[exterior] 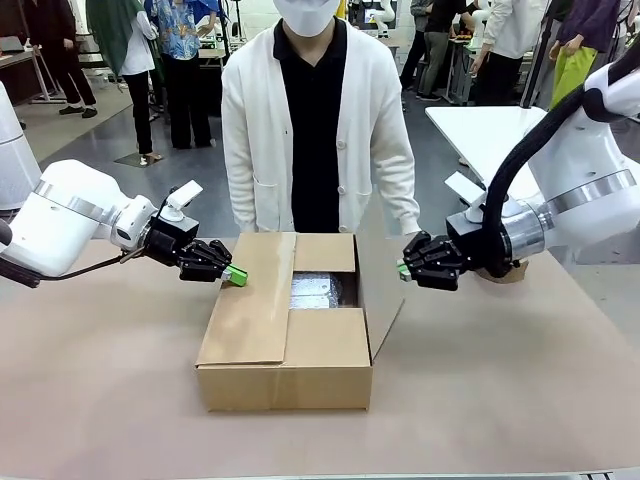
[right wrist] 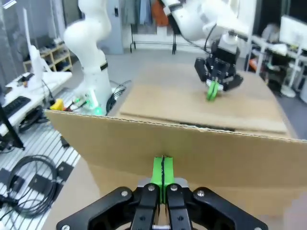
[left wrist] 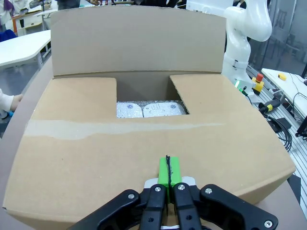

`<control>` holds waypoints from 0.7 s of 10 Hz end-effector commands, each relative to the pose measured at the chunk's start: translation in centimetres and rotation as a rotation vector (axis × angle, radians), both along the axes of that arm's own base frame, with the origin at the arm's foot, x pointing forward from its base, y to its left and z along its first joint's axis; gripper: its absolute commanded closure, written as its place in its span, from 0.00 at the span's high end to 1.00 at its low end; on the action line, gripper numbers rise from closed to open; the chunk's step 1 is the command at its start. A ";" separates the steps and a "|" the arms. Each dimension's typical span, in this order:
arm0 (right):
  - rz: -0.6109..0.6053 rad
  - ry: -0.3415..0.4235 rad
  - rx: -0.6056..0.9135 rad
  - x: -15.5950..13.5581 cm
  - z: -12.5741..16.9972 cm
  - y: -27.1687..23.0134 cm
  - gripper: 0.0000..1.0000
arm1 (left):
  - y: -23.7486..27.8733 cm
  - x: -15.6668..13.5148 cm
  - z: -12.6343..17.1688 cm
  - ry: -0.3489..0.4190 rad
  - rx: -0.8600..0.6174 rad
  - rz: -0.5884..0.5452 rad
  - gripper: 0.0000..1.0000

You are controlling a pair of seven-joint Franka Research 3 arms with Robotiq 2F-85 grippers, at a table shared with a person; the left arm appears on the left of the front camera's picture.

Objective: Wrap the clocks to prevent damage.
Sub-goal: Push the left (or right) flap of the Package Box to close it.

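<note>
The matt brown cardboard box (exterior: 285,385) holds shiny plastic-wrapped bundles (left wrist: 151,109); the table (exterior: 100,400) top looks matt and smooth.

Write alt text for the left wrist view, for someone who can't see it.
The robot's left hand, shut with green pads together, points over the near flap of a cardboard box. Through the gap between flaps, two silvery wrapped bundles lie inside; the far flap stands upright.

room: grey floor (exterior: 195,180); white table (exterior: 475,130) at rear right; bystanders (exterior: 180,60) standing; black cables (right wrist: 29,187) lie loose.
</note>
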State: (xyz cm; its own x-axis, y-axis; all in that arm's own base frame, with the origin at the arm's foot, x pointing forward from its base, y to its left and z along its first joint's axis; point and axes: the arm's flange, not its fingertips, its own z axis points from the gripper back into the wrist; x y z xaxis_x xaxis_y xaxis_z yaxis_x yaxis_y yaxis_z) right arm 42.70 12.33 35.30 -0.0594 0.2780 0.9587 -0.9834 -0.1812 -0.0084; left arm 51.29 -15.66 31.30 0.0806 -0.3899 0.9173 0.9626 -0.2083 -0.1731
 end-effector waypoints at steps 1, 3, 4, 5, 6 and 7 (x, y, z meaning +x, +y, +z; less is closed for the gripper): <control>0.002 0.003 0.093 0.0 -0.9 1.4 0.01 | 0.0 0.0 -0.3 0.004 0.002 0.005 0.00; 0.009 0.025 0.105 0.1 -2.2 3.2 0.01 | 0.0 0.0 -0.3 0.004 0.002 0.005 0.00; 0.004 0.034 0.117 0.6 -2.7 4.0 0.01 | 0.0 0.0 -0.3 0.004 0.002 0.005 0.00; -0.001 0.036 0.111 1.0 -3.2 4.5 0.01 | 0.0 0.0 -0.3 0.004 0.002 0.005 0.00; -0.009 0.039 0.106 1.3 -3.8 4.7 0.01 | 0.0 0.0 -0.3 0.004 0.002 0.005 0.00; -0.013 0.042 0.100 1.6 -4.4 4.8 0.01 | 0.0 0.0 -0.3 0.004 0.002 0.005 0.00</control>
State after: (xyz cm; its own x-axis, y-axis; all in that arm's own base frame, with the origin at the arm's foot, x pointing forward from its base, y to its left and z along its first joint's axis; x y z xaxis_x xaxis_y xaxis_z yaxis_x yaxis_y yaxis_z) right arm 43.51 16.48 31.57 0.0059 0.1890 0.9820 -0.9802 -0.1933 0.0431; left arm 51.29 -15.66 31.31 0.0806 -0.3899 0.9173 0.9626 -0.2083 -0.1731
